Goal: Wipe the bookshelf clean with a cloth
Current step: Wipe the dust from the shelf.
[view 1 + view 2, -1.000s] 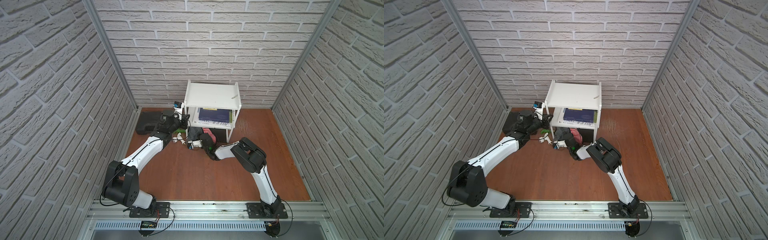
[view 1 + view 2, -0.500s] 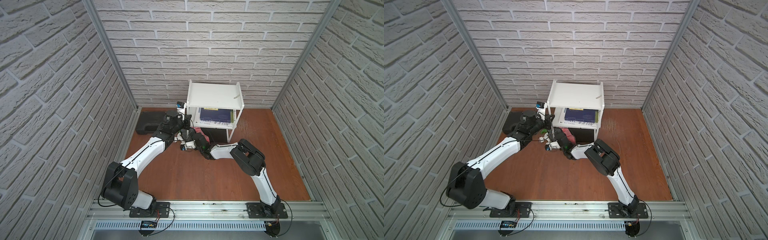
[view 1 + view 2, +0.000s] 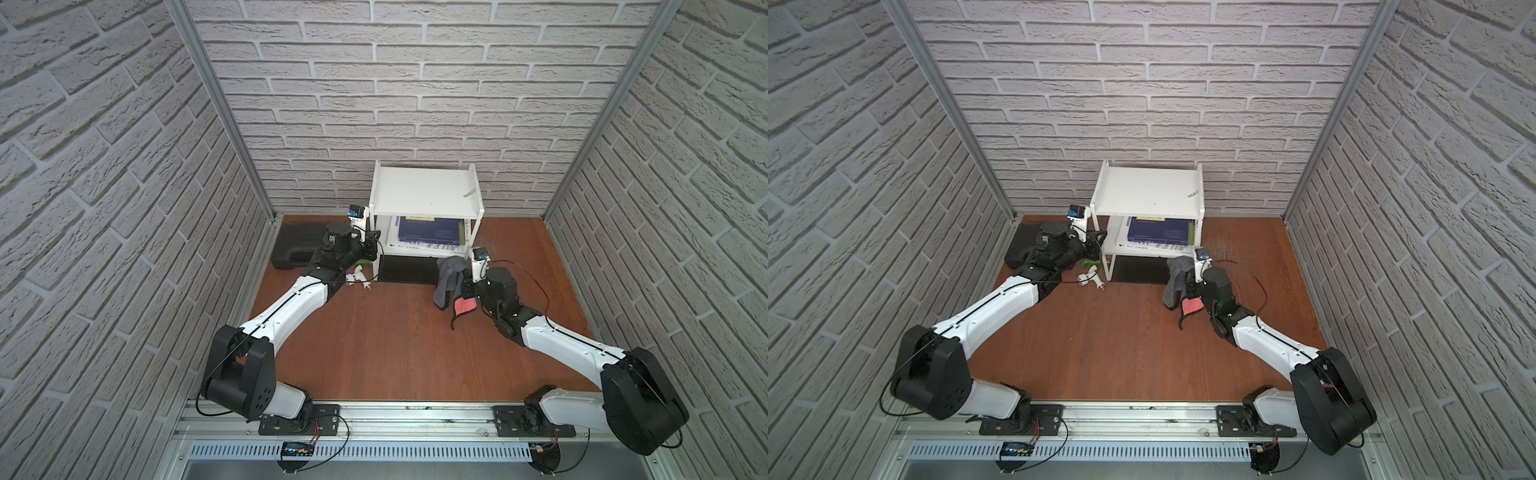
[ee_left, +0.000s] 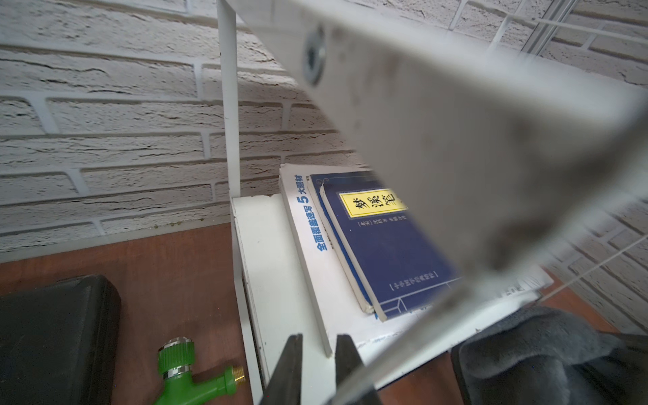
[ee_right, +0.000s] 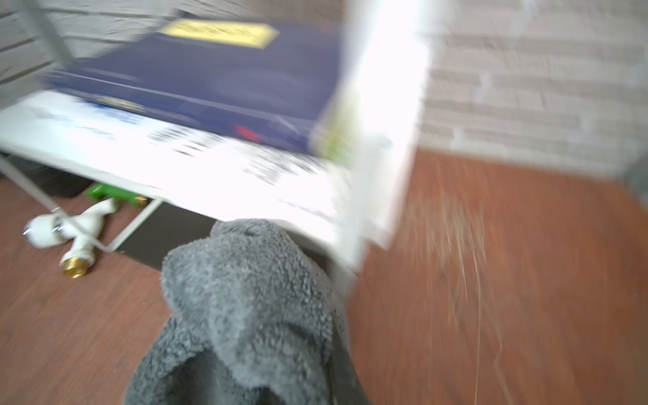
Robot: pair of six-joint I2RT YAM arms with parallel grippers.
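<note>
While my left pincer (image 4: 319, 342) is pinching the front left post of the bookshelf (image 3: 424, 195), my right pincer (image 3: 462, 282) is gripping the cloth (image 3: 444, 280), which is hanging lengthwise downward by the front right corner, over open worktop (image 3: 395, 340).

Blurred bookshelf (image 5: 382, 122), right wrist view
</note>
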